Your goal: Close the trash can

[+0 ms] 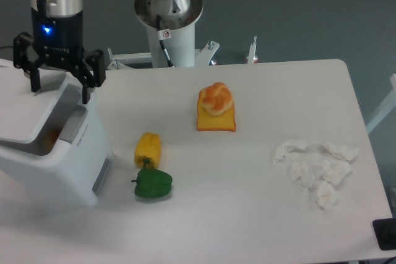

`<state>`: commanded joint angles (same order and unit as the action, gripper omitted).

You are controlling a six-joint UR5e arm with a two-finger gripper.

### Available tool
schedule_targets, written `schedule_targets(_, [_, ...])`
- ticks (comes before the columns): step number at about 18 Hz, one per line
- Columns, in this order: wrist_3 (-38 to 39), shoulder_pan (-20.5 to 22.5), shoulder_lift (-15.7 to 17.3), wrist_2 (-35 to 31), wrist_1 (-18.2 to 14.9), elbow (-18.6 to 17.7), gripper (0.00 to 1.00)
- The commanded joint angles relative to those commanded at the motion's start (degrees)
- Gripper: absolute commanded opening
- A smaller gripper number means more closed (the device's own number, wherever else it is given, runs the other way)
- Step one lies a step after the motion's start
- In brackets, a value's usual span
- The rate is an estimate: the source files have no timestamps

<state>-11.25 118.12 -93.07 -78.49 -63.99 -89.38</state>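
Trash can (pixel 52 153) left of 2 peppers (pixel 150 166).

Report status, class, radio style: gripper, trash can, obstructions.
Gripper open, over the lid. Trash can lid raised, gap at front. Yellow pepper and green pepper sit apart, not obstructing.

No legible text — only a blurred sticker (pixel 164 34).

The trash can (pixel 52 153) is cut off by the left edge, its interior mostly hidden beneath the lid (pixel 28 106). A dark object (pixel 385 235) at the lower right corner is cropped and unidentifiable. The arm's upper links leave the frame at top.
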Motion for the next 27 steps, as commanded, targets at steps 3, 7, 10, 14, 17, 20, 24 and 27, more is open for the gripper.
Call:
schedule_targets(3, [0.0, 0.0, -0.9, 0.0, 0.8, 0.2, 1.0])
schedule_targets(7, [0.0, 0.2, -1.7, 0.0, 1.4, 0.2, 1.0])
schedule_targets(10, [0.0, 0.7, -1.9, 0.0, 1.8, 0.2, 1.0])
schedule_targets(14, [-0.1, 1.2, -2.8, 0.0, 1.9, 0.1, 1.0])
schedule_targets(17, [-0.1, 1.6, -3.6, 0.0, 2.0, 0.1, 1.0])
schedule_targets(20, [-0.1, 1.6, -3.9, -0.1, 2.0, 0.1, 1.0])
schedule_targets(24, [-0.1, 1.7, -4.0, 0.0, 2.0, 0.1, 1.0])
schedule_targets(27, [-0.2, 1.9, -3.7, 0.0, 2.0, 0.1, 1.0])
